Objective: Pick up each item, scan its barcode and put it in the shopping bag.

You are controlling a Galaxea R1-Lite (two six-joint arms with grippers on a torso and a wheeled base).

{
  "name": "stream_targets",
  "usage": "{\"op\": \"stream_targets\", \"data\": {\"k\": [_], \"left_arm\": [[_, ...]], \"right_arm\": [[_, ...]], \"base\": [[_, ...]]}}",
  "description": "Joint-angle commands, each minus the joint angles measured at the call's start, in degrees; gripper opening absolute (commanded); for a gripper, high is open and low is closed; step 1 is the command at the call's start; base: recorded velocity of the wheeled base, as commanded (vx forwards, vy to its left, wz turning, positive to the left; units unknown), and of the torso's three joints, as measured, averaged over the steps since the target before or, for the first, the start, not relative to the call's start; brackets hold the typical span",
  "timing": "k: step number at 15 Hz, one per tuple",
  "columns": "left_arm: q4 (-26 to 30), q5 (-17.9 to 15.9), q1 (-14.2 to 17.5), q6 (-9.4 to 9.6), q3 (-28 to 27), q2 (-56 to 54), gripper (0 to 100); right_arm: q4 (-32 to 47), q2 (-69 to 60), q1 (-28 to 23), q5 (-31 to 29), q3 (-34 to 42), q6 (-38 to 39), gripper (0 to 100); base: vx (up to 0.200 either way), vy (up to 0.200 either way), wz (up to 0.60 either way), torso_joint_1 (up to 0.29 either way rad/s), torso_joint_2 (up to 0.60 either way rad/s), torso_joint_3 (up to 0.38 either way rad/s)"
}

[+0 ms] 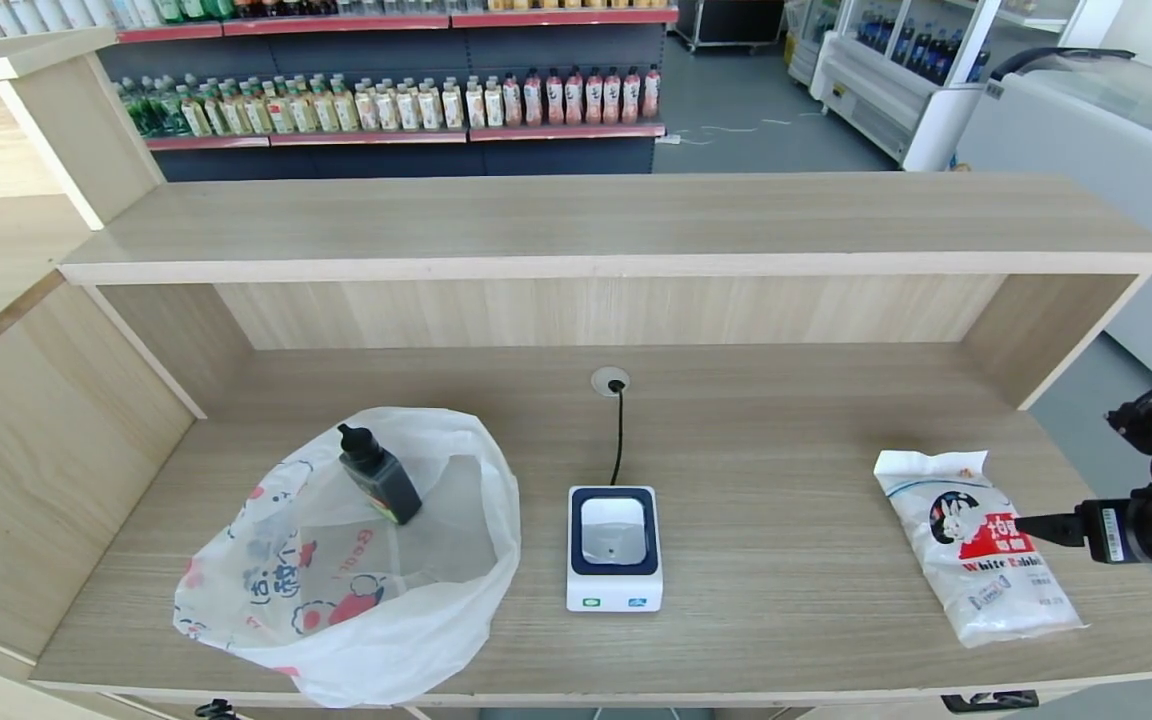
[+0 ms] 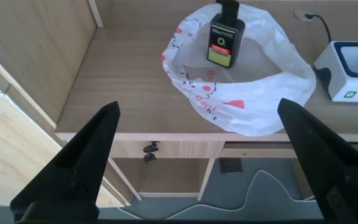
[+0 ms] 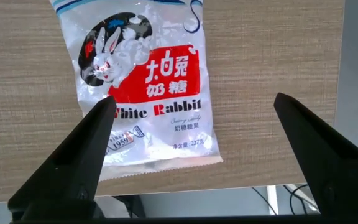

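Left tool (image 2: 199,107): jaws wide, holding nothing, hanging off the near edge of the tabletop (image 1: 786,600) on the bag's side.

Shopping bag (image 1: 346,590): white plastic with red print, on the left part of the tabletop, mouth spread open and facing up. One thing in it, a dark bottle (image 1: 379,475) with a black cap and a green label. It stands on the far side of the bag with the cap pointing up. Judged already bagged.

Scanner (image 1: 614,545): white box with a dark-framed window facing up, mid tabletop, just right of the bag and apart from it. Its cable (image 1: 618,430) runs back to a hole in the tabletop.

Candy bag (image 1: 976,545): white pouch with a red panel, lying flat on the right part of the tabletop, well apart from the scanner. Long axis runs far to near, the near end swung slightly right. This looks like the item left to scan.

Right tool (image 3: 194,102): jaws wide, empty, above the pouch's right half, coming in from the right. The opening spans the pouch's short width, but the centre sits right of the pouch's middle. The right arm is much the nearer. The grasp likely needs a small shift left, then down.
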Motion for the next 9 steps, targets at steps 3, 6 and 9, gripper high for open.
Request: {"op": "stream_targets", "data": {"k": [3,6,9], "left_arm": [[0.0,0.0,0.0,0.04,0.0,0.0,100],[0.0,0.0,0.0,0.04,0.0,0.0,100],[0.0,0.0,0.0,-0.04,0.0,0.0,100]], "right_arm": [[-4.0,5.1,0.6,0.3,-0.5,-0.3,100],[-5.5,7.0,2.2,3.1,-1.4,-0.3,100],[-5.5,8.7,3.3,3.9,-1.4,-1.8,100]], "base": [[0.0,0.0,0.0,0.0,0.0,0.0],[0.0,0.0,0.0,0.0,0.0,0.0],[0.0,0.0,0.0,0.0,0.0,0.0]]}}
